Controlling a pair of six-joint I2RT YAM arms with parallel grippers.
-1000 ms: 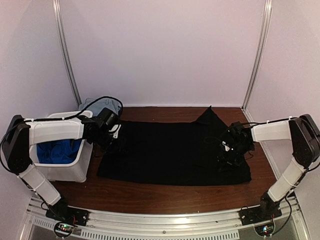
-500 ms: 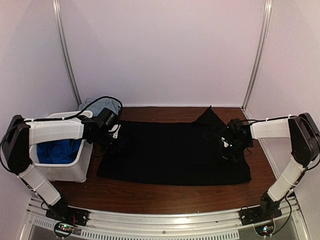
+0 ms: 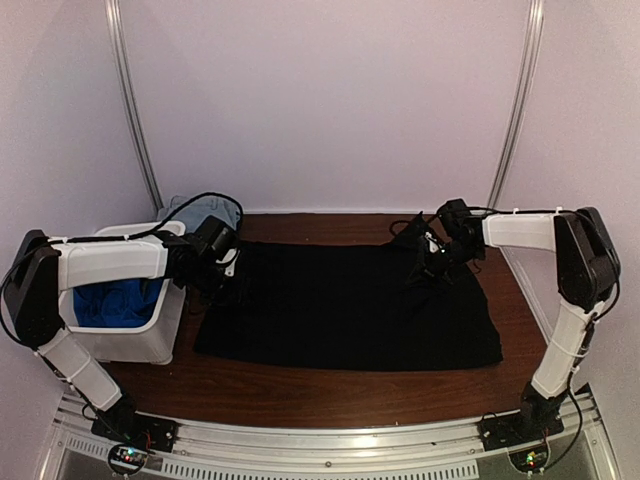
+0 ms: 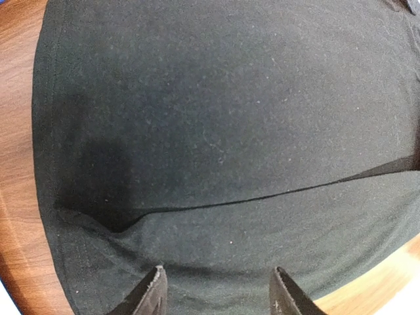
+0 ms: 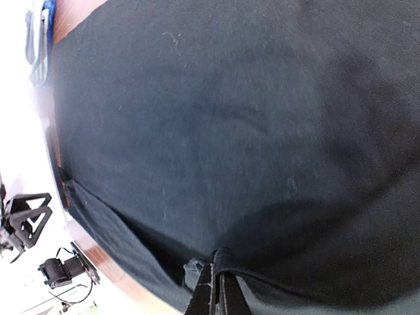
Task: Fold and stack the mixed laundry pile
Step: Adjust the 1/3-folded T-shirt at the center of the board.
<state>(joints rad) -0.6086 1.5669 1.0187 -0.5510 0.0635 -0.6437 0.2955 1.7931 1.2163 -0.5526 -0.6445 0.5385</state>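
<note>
A large black cloth (image 3: 340,310) lies spread flat on the brown table (image 3: 330,395). My left gripper (image 3: 226,281) hovers open just over the cloth's left part, and its two fingertips (image 4: 157,274) frame bare black fabric (image 4: 216,118). My right gripper (image 3: 429,262) is shut on a pinched fold of the black cloth (image 5: 230,98) near the back right, fingers (image 5: 226,289) pressed together with fabric looped over the tip. Bright royal-blue fabric (image 3: 115,300) sits in the white bin. A pale light-blue piece (image 3: 205,212) lies behind the bin.
A white plastic bin (image 3: 140,342) stands at the table's left edge beside the left arm. Pale walls with metal posts (image 3: 135,110) close off the back and sides. Bare wood shows in front of the cloth and at the far right (image 3: 520,300).
My right gripper has shut on the black cloth and moved from the cloth's right side toward the back, drawing fabric up with it. The left arm has stayed put.
</note>
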